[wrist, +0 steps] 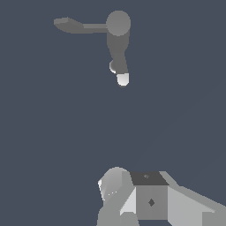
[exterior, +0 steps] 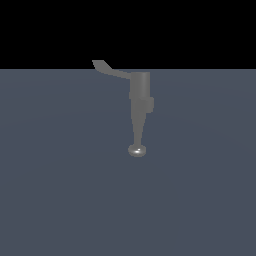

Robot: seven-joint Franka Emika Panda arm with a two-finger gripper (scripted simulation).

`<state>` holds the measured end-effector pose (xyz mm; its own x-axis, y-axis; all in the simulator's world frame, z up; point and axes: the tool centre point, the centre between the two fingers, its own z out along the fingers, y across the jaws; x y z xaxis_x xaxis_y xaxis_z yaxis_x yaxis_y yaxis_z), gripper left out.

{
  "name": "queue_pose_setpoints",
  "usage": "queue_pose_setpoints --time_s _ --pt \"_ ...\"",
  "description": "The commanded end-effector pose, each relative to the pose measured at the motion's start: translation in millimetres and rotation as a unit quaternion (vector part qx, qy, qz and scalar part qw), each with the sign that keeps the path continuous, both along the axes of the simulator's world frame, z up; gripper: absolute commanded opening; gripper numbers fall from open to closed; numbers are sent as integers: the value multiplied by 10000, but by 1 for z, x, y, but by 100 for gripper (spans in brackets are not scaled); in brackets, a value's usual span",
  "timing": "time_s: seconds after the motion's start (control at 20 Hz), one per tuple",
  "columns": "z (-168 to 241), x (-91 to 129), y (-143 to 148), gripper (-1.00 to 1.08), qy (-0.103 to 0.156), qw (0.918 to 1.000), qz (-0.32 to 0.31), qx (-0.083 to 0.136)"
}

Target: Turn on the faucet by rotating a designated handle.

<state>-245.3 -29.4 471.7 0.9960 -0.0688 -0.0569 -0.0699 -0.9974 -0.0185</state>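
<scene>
The grey faucet [exterior: 140, 92] stands upright on the flat grey-blue floor in the middle of the exterior view. Its body tapers down to a thin spout ending in a rounded shiny knob [exterior: 137, 150]. The handle [exterior: 107, 68], a thin flat lever with a bent paddle tip, projects from the body's top toward the exterior view's left. In the wrist view I see the faucet [wrist: 118, 23] from above, with the handle [wrist: 73, 25] sticking out sideways and the spout tip [wrist: 122, 78] pale. The gripper fingers show at the bottom of the wrist view, and the faucet lies well apart from the camera.
Grey and white blocky parts of the arm [wrist: 150, 198] fill the edge of the wrist view. The grey-blue floor [exterior: 60, 190] spreads around the faucet, with black background beyond its far edge.
</scene>
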Motion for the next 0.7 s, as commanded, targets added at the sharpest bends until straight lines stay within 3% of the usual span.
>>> queue_pose_setpoints --time_s 0.0,0.35,0.65 --pt "-1 6 1 -100 -1 9999 -128 5" --pt "-7 30 6 -100 -3 9976 -694 24" --pt "-16 58 12 -100 3 9908 -1354 35"
